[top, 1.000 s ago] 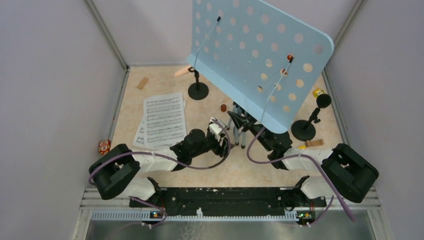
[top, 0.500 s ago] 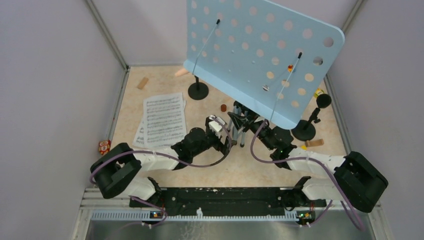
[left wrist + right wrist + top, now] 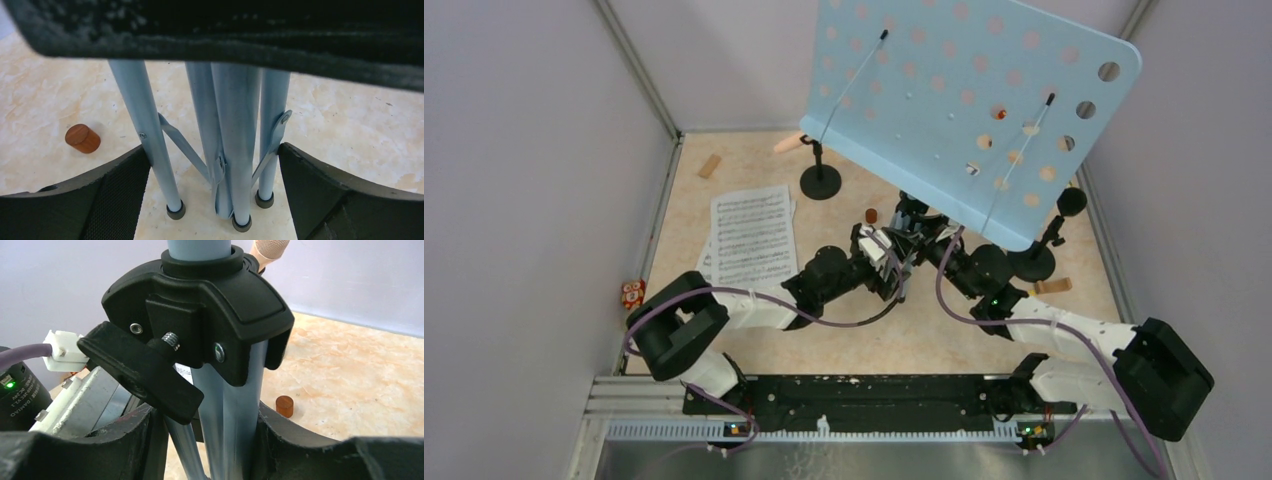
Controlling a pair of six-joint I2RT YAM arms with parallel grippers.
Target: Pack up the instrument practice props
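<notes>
Music rack (image 3: 969,110): the panel has swung right over the last second. Its pole and folded tripod legs (image 3: 225,150) now stand between both sets of fingers.
Right fingers (image 3: 932,247): part-closed, clamped on the pole just under the black collar (image 3: 200,305), so the right arm is steadying the stand.
Left fingers (image 3: 894,262): they have advanced to the legs and gone from part-spread to fully spread. They straddle the leg bundle near its feet, gripping nothing.
Likely setup for a second grasp before the rack gets laid down.
Sheet music (image 3: 749,240): well left of the left fingers, not packed yet.
Brown block (image 3: 82,138): just left of the legs, in the clear.
</notes>
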